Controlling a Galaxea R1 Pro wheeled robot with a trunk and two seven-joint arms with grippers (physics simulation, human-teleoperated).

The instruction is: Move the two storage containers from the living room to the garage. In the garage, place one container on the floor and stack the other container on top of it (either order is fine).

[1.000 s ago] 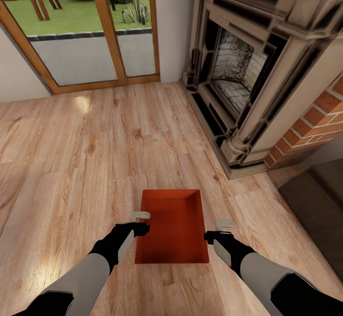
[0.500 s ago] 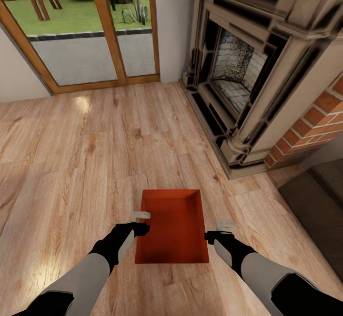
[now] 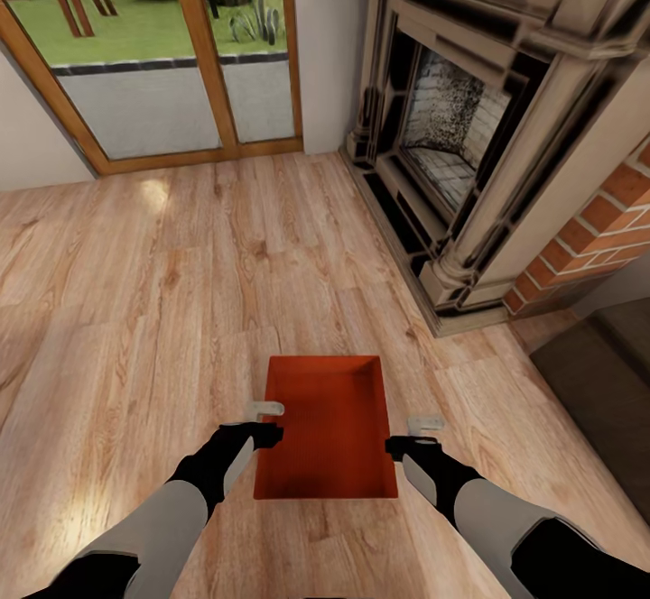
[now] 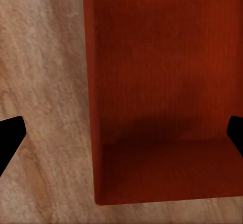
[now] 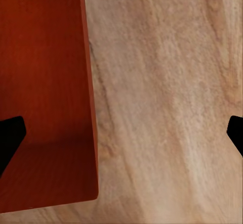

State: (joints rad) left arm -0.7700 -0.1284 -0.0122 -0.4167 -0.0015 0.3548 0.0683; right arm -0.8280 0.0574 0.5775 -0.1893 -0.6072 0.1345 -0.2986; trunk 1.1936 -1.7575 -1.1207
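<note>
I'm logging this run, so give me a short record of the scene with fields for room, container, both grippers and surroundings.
room: living room, light wood-plank floor
container: one orange-red open-top storage container, standing on the planks, seemingly empty
left gripper: open, fingers astride the container's left wall
right gripper: open, beside the container's right wall, one finger over its inside
surroundings: fireplace ahead on the right, glass doors ahead on the left
task stage: container not yet lifted

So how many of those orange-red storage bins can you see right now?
1. A single storage container sits on the wood-plank floor between the left pincer and right pincer, near the fireplace. The second one may be elsewhere.
</note>
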